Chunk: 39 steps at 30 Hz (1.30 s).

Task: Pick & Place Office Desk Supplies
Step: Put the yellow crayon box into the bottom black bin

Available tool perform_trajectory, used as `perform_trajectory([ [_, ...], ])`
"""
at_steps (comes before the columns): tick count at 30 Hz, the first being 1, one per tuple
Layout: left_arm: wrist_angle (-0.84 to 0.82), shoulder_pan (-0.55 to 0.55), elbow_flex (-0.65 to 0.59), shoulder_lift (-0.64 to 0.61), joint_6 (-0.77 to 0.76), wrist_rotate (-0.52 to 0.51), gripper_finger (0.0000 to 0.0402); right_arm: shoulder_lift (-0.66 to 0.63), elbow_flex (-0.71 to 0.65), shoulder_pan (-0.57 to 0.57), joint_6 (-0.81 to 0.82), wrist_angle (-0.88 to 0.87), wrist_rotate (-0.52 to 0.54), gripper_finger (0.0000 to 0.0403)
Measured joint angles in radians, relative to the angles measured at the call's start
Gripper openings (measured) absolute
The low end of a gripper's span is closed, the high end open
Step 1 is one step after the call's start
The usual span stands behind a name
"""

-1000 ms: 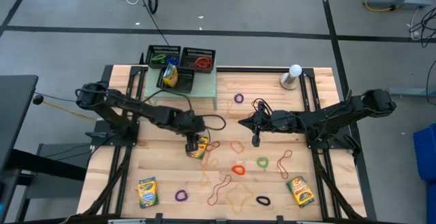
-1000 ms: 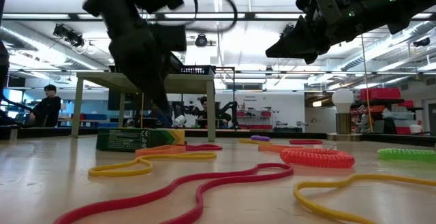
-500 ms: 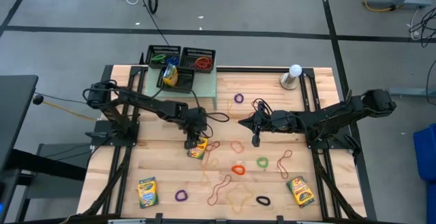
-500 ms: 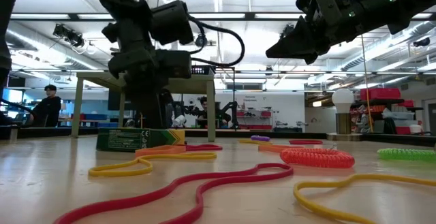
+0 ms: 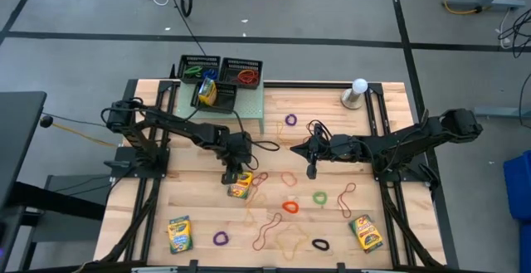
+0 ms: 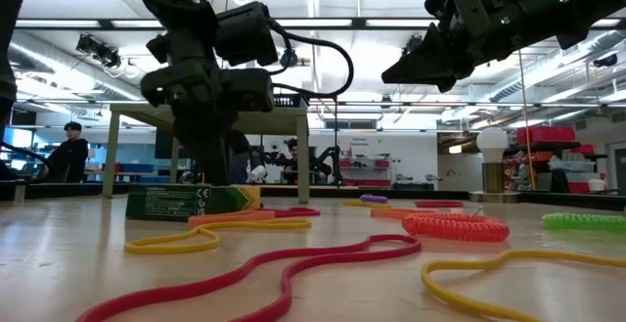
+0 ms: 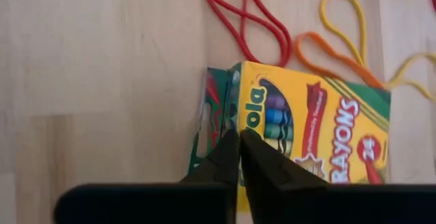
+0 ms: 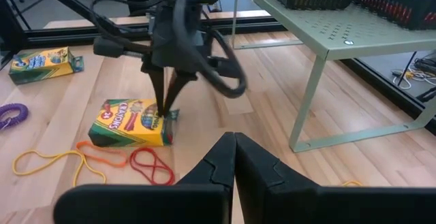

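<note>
Gripping status, left gripper (image 5: 231, 176): fingers closed together at end flap of crayon box (image 5: 240, 185).
Right gripper (image 5: 311, 172): closed, empty, raised above table (image 5: 373, 153).

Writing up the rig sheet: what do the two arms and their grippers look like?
Both arms are black, jointed link segments with blocky wrist housings. The left gripper and right gripper each have two slim, dark, tapering fingers. A black cable loops loosely off the left wrist. No markings are legible.
</note>
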Motion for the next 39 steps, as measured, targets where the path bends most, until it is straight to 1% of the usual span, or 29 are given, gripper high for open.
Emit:
perform_trajectory([
  [3, -0.034, -0.018, -0.002, -0.019, 0.008, -0.041, 0.0007, 0.0, 0.0, 0.0, 0.0, -0.001, 0.0, 0.0016],
  [8, -0.071, -0.058, -0.004, -0.088, 0.017, -0.161, 0.0004, 0.0, 0.0, 0.0, 0.0, -0.001, 0.0, 0.0016],
  [11, -0.085, -0.091, -0.003, -0.138, 0.013, -0.255, 0.0004, 0.0, 0.0, 0.0, 0.0, -0.001, 0.0, 0.0016],
  [13, -0.103, -0.12, -0.003, -0.167, 0.009, -0.34, 0.0004, 0.0, 0.0, 0.0, 0.0, 0.0, 0.0, 0.0016],
  [16, -0.118, -0.176, -0.003, -0.196, 0.005, -0.515, 0.0004, 0.0, 0.0, 0.0, 0.0, 0.0, 0.0, 0.0016],
  [19, -0.119, -0.234, -0.003, -0.199, -0.004, -0.685, 0.0004, 0.0, 0.0, 0.0, 0.0, 0.0, 0.0, 0.0016],
  [28, -0.119, -0.399, -0.003, -0.189, -0.074, -1.059, 0.0004, 0.0, 0.0, 0.0, 0.0, 0.0, 0.0, 0.0016],
  [30, -0.119, -0.427, -0.003, -0.189, -0.077, -1.093, 0.0004, 0.0, 0.0, 0.0, 0.0, 0.0, 0.0, 0.0016],
  [34, -0.122, -0.463, -0.003, -0.189, -0.095, -1.118, 0.0004, 0.0, 0.0, 0.0, 0.0, 0.0, 0.0, 0.0016],
  [39, -0.139, -0.485, -0.002, -0.156, -0.102, -1.248, 0.0003, 0.0, 0.0, 0.0, 0.0, 0.0, 0.0, 0.0016],
])
